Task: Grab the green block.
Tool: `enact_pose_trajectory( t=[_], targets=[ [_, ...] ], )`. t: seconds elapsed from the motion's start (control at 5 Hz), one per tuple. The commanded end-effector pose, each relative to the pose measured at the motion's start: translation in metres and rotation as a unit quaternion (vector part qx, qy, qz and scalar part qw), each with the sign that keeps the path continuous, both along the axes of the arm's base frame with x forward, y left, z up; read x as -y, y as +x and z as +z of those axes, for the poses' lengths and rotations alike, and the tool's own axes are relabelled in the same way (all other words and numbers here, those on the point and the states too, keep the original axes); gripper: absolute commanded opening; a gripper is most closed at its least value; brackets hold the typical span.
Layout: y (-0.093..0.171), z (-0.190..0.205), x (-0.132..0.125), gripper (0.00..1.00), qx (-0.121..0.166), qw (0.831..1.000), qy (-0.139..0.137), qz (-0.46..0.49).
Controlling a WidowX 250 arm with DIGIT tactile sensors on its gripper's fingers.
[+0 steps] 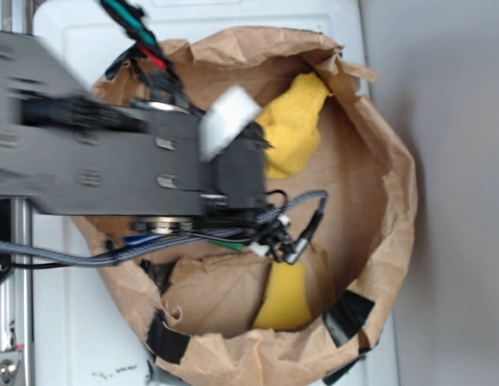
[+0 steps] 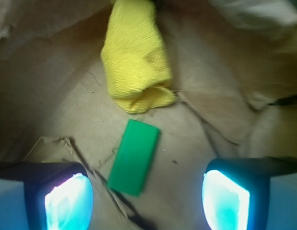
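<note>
The green block (image 2: 134, 157) is flat, smooth and bright green, shaped like a little bar with plain faces. It lies on the crinkly brown floor of a paper bag (image 1: 394, 201) that sits on a white tabletop (image 1: 64, 322). The bag's torn rim is rolled down and patched with black tape (image 1: 348, 315). In the wrist view the block sits a bit tilted, just below a soft, fuzzy yellow cloth (image 2: 136, 57) that is bunched up. A yellow sponge (image 1: 286, 297) rests near the bag's front edge. The pincer (image 2: 148, 196) is wide open and holds nothing. Its two shiny pads (image 2: 69, 201) hang over the bag floor, and the block lies between them, closer to the left one, not touching.
</note>
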State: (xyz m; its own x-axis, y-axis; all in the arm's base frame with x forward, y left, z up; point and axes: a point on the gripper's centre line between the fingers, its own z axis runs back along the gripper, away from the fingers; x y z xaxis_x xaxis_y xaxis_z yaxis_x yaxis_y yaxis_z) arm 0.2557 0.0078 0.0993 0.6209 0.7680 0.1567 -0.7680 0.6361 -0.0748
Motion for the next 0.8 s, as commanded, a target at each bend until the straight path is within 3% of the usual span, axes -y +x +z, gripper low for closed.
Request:
enact_pose_trajectory(
  t=[0.0, 0.2, 0.4, 0.6],
  targets=[
    [0.007, 0.014, -0.011, 1.00, 0.027, 1.000, 0.000, 0.014],
    [0.007, 0.014, -0.011, 1.00, 0.027, 1.000, 0.000, 0.014],
    [0.004, 0.001, -0.026, 1.00, -0.008, 0.999, -0.037, -0.023],
    [0.001, -0.017, -0.034, 1.00, -0.031, 0.997, -0.053, -0.055]
  ],
)
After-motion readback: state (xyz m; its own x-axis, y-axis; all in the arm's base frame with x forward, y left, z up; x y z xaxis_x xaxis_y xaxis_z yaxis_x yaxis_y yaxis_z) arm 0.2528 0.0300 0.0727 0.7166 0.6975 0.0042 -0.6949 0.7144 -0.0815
